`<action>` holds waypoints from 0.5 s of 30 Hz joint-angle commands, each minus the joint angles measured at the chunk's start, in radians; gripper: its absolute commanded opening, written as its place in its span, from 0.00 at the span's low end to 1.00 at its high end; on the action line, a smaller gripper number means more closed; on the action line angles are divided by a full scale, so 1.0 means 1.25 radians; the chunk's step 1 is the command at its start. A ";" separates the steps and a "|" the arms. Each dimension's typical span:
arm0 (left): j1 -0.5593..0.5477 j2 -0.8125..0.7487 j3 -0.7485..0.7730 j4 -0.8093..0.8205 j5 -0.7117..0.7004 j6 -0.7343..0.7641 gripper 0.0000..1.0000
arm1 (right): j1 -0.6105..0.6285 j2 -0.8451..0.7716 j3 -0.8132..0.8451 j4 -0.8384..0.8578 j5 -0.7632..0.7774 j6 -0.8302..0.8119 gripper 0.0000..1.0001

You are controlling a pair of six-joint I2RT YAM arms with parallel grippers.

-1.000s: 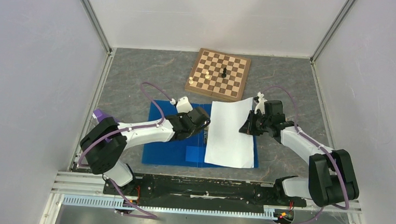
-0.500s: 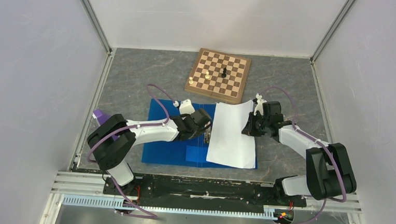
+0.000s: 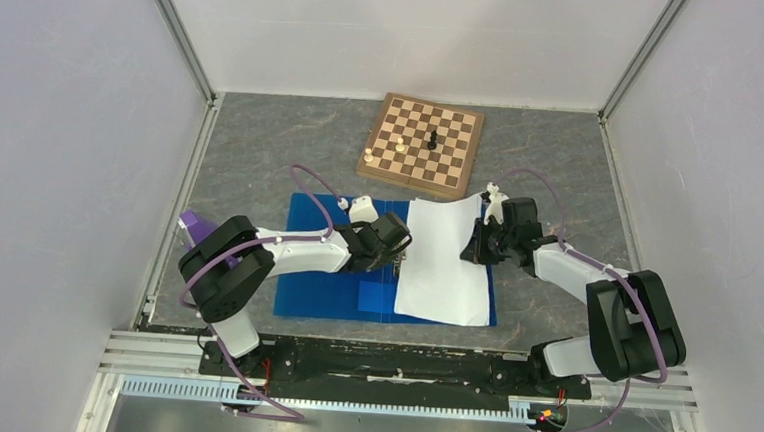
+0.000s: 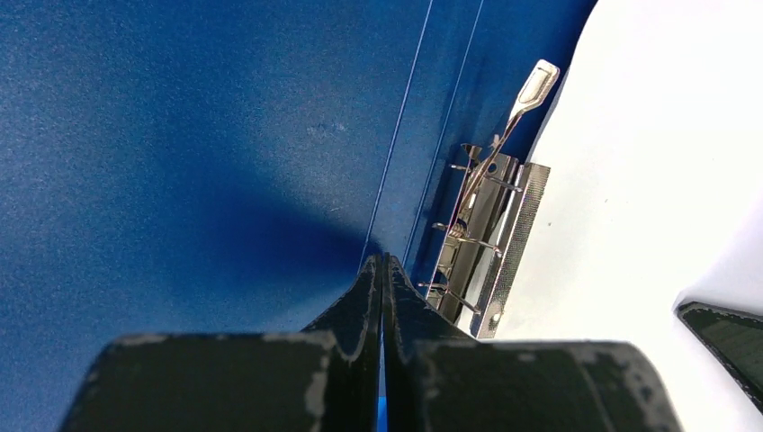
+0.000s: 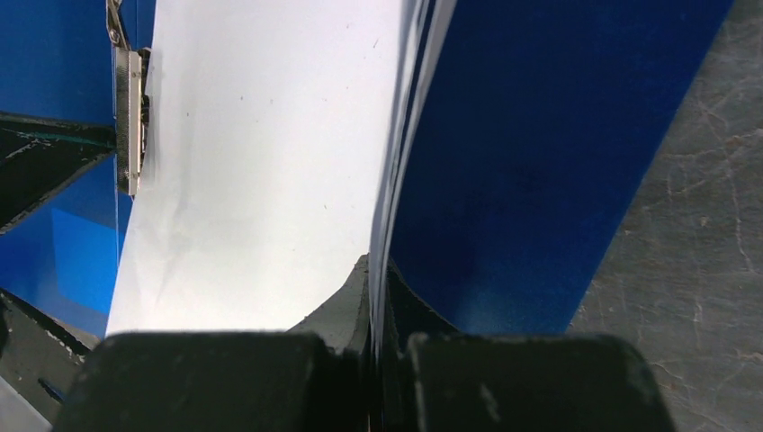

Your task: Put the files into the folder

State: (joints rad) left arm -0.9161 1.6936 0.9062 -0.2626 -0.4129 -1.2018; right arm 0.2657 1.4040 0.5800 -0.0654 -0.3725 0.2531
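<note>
The files [image 3: 443, 265] lay on the open folder's [image 3: 323, 288] right half, at 3 o'clock from its metal clip [image 4: 486, 243]. The right fingers [image 5: 335, 317] pinched their 3 o'clock edge. The left fingers [image 4: 358, 306], closed on nothing, pressed the folder. Pushing toward 9 o'clock could buckle the floppy sheets against the clip.

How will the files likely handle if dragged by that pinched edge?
Probably floppy: the files curl up where jaws of the right gripper pinch them. Separate sheet edges show, so they may fan apart. Glossy folder likely lets them slide.
</note>
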 commanded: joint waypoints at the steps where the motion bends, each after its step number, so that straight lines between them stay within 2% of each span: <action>1: 0.000 0.015 0.021 0.017 -0.001 0.019 0.02 | 0.012 0.012 0.005 0.022 -0.013 -0.027 0.00; 15: 0.001 0.020 0.026 0.012 -0.002 0.033 0.02 | 0.045 0.031 0.042 -0.027 0.027 -0.085 0.00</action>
State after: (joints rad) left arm -0.9161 1.7039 0.9123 -0.2516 -0.4084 -1.2007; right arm 0.3054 1.4281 0.5907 -0.0910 -0.3584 0.1886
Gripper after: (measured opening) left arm 0.032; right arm 0.006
